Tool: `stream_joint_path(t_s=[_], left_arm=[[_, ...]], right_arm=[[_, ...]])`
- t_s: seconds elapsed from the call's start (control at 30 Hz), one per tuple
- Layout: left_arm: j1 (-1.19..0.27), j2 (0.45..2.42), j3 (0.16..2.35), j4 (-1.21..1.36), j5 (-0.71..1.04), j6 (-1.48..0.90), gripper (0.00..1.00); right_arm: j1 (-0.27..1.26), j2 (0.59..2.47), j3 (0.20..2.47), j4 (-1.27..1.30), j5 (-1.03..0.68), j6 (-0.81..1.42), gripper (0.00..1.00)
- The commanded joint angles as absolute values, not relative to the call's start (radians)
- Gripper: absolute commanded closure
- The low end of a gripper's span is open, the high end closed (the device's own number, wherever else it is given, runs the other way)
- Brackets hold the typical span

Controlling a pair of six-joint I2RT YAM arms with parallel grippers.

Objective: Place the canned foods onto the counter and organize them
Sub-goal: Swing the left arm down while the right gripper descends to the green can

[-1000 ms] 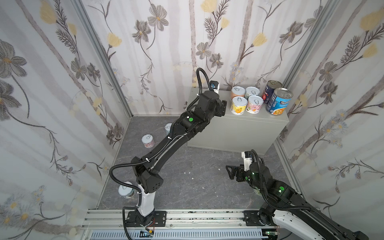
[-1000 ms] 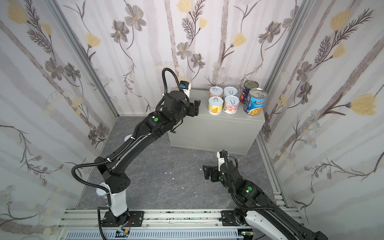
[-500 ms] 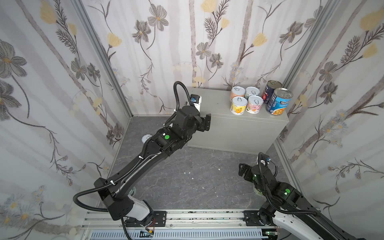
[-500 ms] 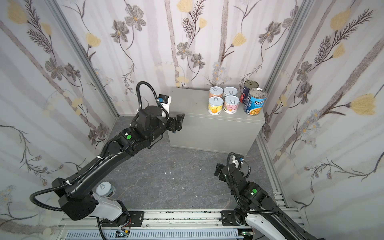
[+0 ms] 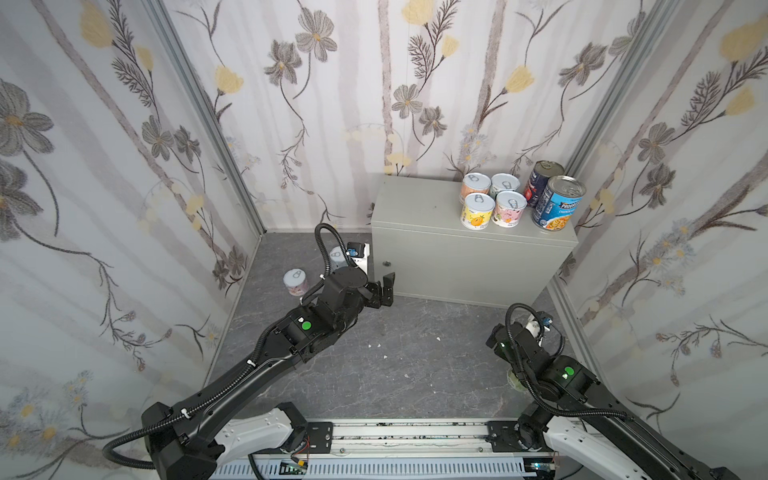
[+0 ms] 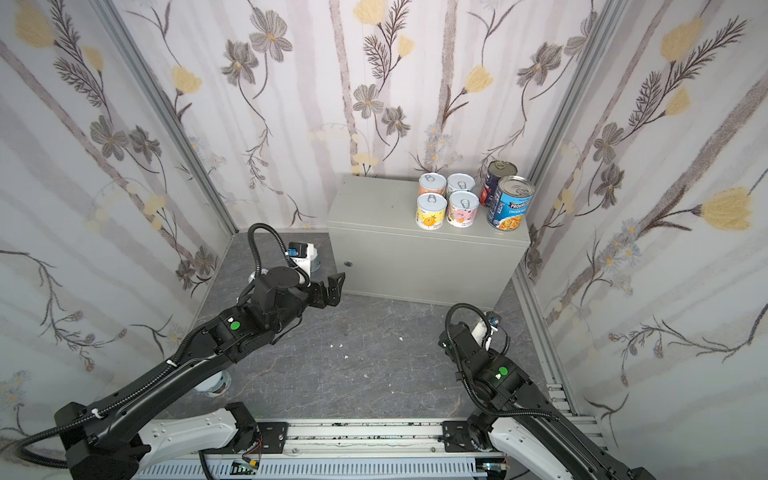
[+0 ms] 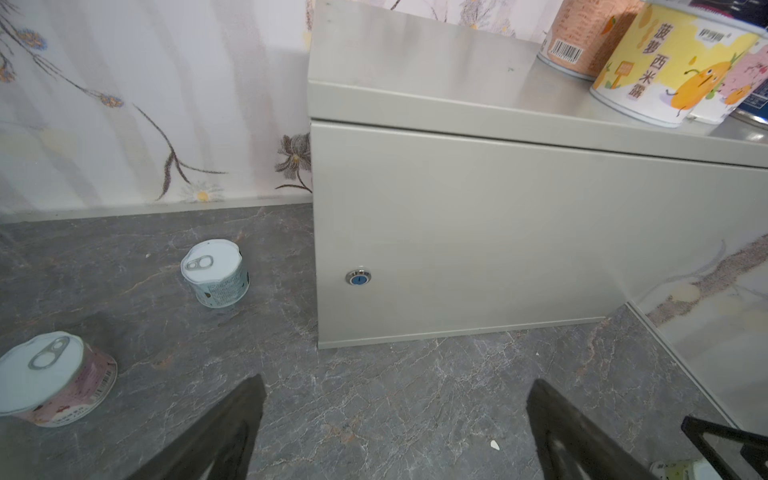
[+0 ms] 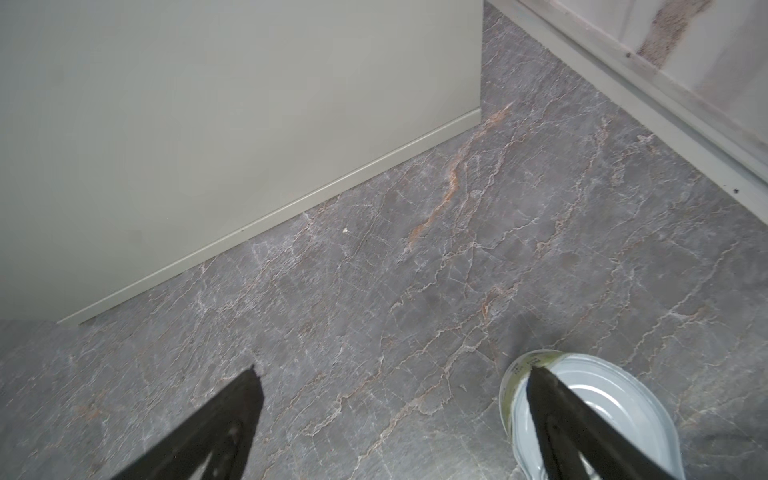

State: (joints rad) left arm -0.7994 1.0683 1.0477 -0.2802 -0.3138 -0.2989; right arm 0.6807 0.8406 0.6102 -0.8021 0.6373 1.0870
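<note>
Nearly lined up: the green-labelled can [image 8: 615, 399] sits under one finger of the right pincer [image 8: 392, 374], not between the two

The right pincer hangs low over the floor [image 8: 415, 291] with its fingers spread wide and nothing between them. The can stands upright, its long axis vertical and its lid up. One finger crosses its rim in the wrist view, and whether they touch cannot be told. In a top view only an edge of this can [image 5: 514, 380] peeks from under the right arm, at about five o'clock from the counter [image 5: 415, 208]. The right arm is far nearer it, so I judge the grasp turns on a small sideways shift to centre the can between the fingers.

The left pincer [image 5: 382, 289] is also spread and empty, by the counter's seven o'clock corner, close to the lock [image 7: 358, 277]. From it the pink can [image 5: 296, 282] lies at nine o'clock. The teal can [image 7: 216, 276] is at ten o'clock. Both stand upright on the floor.

Four short cans [image 5: 478, 210], the blue soup can [image 5: 559, 203] and the navy-and-red can [image 5: 542, 180] crowd the counter's three o'clock end, leaving the nine o'clock half bare.

The cans are smooth metal cylinders with pastel labels and pale pull-tab lids. The counter is matte grey sheet metal, flat-topped and square-edged. The floor is dark, veined and marbled
</note>
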Motion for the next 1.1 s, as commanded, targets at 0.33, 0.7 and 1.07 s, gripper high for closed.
stream_joint_path(t_s=[0.33,0.7,1.07], left_arm=[[-0.811,0.948,0.725,-0.088,-0.252,-0.401,0.00],[-0.822,0.956,0.564,0.034,-0.205,-0.402,0.00],[-0.822,0.986,0.506,0.105,-0.187,-0.396,0.00]], right_arm=[[0.513,0.937,0.656,-0.943,0.642,1.172,0.00],[0.325,0.953,0.591,-0.972,0.587,1.201,0.00],[0.322,1.012,0.550,-0.923,0.520,1.238,0.00]])
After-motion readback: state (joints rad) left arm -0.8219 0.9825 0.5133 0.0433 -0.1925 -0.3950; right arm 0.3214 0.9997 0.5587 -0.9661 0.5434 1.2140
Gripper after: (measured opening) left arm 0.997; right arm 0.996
